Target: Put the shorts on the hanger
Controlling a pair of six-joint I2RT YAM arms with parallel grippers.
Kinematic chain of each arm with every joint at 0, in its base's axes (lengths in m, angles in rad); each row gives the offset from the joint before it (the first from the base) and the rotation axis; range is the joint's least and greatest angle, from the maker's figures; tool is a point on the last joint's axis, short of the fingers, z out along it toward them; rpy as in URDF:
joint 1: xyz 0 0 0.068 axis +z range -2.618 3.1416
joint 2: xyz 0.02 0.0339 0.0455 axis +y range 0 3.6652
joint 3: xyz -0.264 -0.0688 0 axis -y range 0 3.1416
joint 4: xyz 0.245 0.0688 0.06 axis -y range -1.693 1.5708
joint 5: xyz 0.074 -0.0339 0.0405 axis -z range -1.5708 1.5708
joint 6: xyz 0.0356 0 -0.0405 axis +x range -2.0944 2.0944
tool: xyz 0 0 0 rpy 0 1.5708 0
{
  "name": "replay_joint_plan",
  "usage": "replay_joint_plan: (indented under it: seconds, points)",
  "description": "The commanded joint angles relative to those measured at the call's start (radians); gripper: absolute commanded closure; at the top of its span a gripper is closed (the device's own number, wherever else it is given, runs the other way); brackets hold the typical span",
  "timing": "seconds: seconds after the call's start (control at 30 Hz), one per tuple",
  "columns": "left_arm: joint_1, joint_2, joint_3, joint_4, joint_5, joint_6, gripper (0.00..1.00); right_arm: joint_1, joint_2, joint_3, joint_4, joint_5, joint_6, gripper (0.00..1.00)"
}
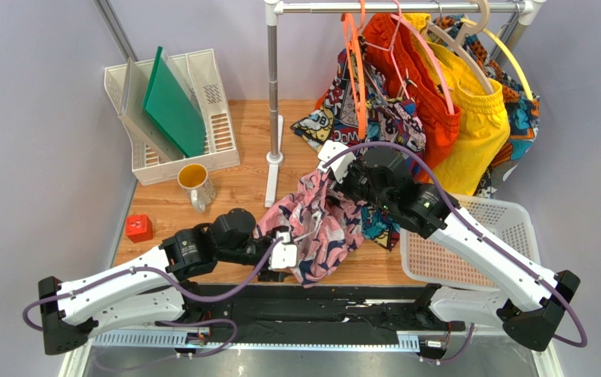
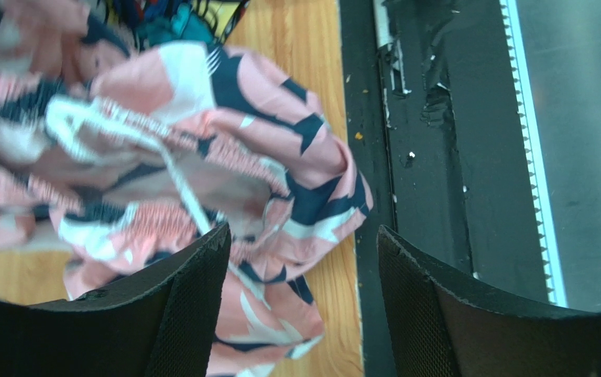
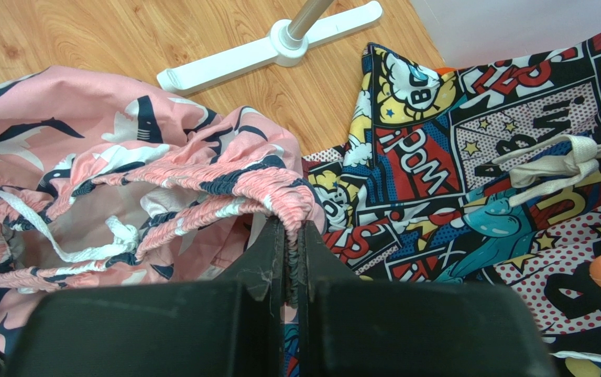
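The pink shorts (image 1: 321, 226) with navy and white print hang bunched above the wooden table between the two arms. My right gripper (image 3: 294, 229) is shut on their gathered waistband (image 3: 280, 192) and holds that edge raised. The white drawstring (image 3: 83, 250) dangles inside the opening. My left gripper (image 2: 303, 239) is open at the shorts' lower near side; a fold of the fabric (image 2: 264, 306) lies past its left finger (image 2: 177, 314) and nothing is clamped. The orange hanger (image 1: 356, 75) hangs from the rail at the back, empty, above and behind my right gripper (image 1: 335, 174).
Comic-print shorts (image 3: 476, 157) drape just behind the pink ones. Orange (image 1: 417, 86) and yellow shorts (image 1: 480, 118) hang on the rail. The rack's white foot (image 3: 272, 47), a cup (image 1: 195, 182), a red cube (image 1: 139, 228), a file rack (image 1: 173, 110) and a white basket (image 1: 476, 243) stand around.
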Motion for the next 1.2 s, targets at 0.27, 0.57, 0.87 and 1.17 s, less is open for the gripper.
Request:
replay_joint_plan:
  seconds: [0.27, 0.57, 0.87, 1.17]
  points:
    - [-0.080, 0.351, 0.128, -0.023, -0.171, 0.092, 0.35, -0.006, -0.025, 0.087, 0.003, -0.003, 0.049, 1.00]
    - [0.119, 0.199, 0.296, -0.396, 0.002, 0.171, 1.00, -0.019, -0.052, 0.191, -0.073, 0.017, 0.068, 1.00]
    - [0.463, 0.206, 0.985, -0.712, -0.095, 0.398, 1.00, -0.111, 0.009, 0.563, -0.126, -0.020, 0.058, 1.00]
    - [0.541, 0.289, 1.235, -0.727, -0.080, 0.336, 1.00, -0.111, 0.024, 0.690, -0.219, -0.243, 0.126, 1.00]
